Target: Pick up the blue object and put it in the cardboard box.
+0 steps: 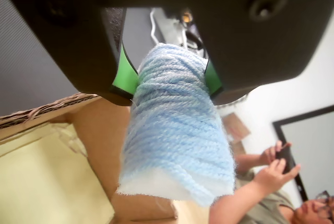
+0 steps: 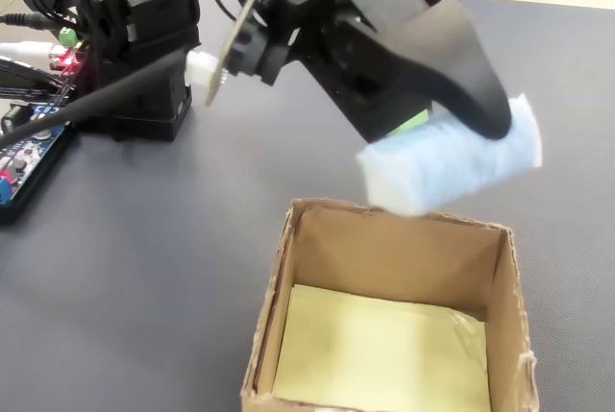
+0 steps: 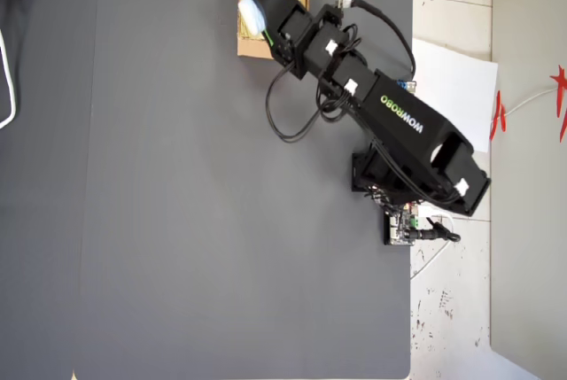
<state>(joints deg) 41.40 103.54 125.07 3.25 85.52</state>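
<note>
A dark grey mat (image 3: pixel 195 185) covered the bench, with pale floor tiles and a white paper sheet (image 3: pixel 456 96) showing past its right edge in the overhead view. At the far end of the mat stood the box (image 2: pixel 504 287), brown cardboard with short upright flaps; in the overhead view it sat at the top edge (image 3: pixel 244 43). Its inside held only a pale yellow floor lining (image 2: pixel 384 354), seen also at lower left in the wrist view (image 1: pixel 47 182), with a brown wall (image 1: pixel 99 140) rising beside it.

The black arm (image 3: pixel 399 123) reached from its base toward the box. The fingers (image 2: pixel 437 129) were pinching the blue object (image 2: pixel 452 167), a pale blue, ribbed, yarn-like lump with a white end. In the wrist view the lump (image 1: pixel 175 125) sat squeezed between the two green pads (image 1: pixel 125 75), hanging out well beyond them. In the fixed view it was held in the air just above the box's far wall, lying roughly level and clear of the rim. From overhead it (image 3: pixel 257 10) appeared over the box opening.

Behind the arm, in the fixed view, sat a black block of electronics (image 2: pixel 135 37) with cables and a lit red indicator. In the wrist view a person (image 1: pixel 271 187) showed at lower right, holding a phone.
</note>
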